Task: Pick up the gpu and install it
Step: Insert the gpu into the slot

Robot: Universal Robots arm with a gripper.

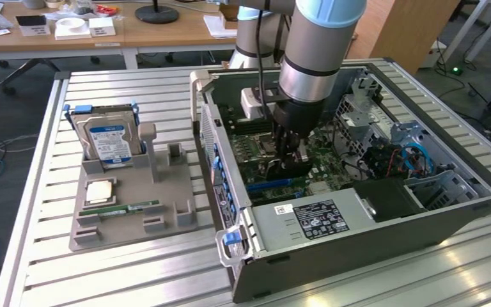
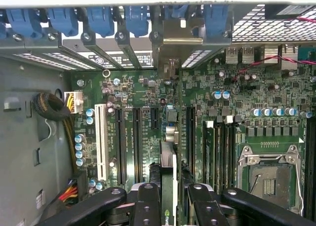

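Black two-finger gripper point(image 2: 172, 201) pinches the thin dark gpu card point(image 2: 168, 174) edge-down over the green motherboard point(image 2: 247, 88), mid-case. Any tilt, and it could miss the black expansion slots point(image 2: 136, 137) and scrape components.

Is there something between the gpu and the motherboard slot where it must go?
Nothing visible. The gripper holds the gpu edge-on over the motherboard, inside the case. The board beside the card shows only bare slots; the part right under the card is hidden.
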